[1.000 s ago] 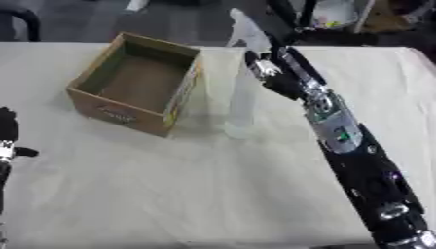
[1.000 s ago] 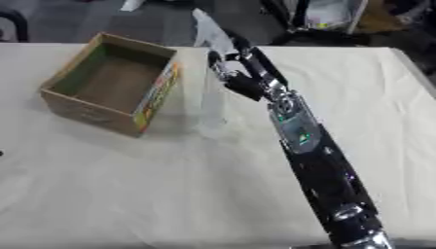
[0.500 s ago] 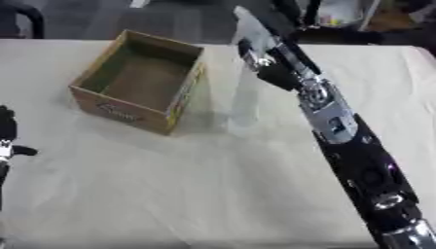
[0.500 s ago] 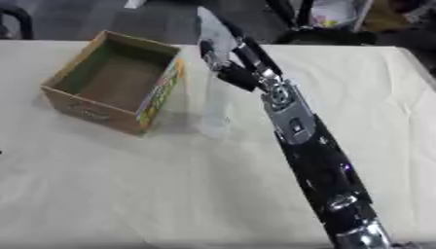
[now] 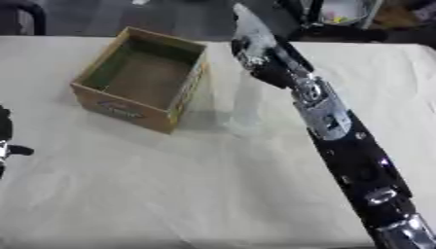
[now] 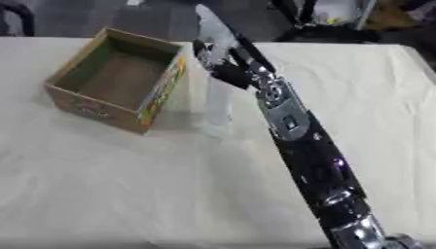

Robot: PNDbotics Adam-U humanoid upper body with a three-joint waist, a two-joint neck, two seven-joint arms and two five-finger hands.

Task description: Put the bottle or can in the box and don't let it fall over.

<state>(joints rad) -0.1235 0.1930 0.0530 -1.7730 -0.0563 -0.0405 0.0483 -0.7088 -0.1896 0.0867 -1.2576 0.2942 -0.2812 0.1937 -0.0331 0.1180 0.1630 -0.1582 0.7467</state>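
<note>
A tall clear bottle (image 5: 245, 99) stands upright just right of the open cardboard box (image 5: 128, 109), its pale top reaching above my hand. My right hand (image 5: 265, 61) comes in from the lower right, with its fingers curled round the bottle's upper part. I cannot tell whether the bottle's base touches the cloth. The box is brown inside, with a printed front wall, and nothing shows in it. My left hand (image 5: 4, 136) shows only as a dark sliver at the left edge, relaxed and holding nothing.
A pale cloth covers the table (image 5: 170, 194). Dark chairs and clutter (image 5: 340, 14) stand beyond the far edge. My long right forearm (image 5: 340, 141) crosses the right half of the table.
My right hand has moved a little farther away and leftward toward the box, still holding the bottle. The box and left hand have stayed put.
</note>
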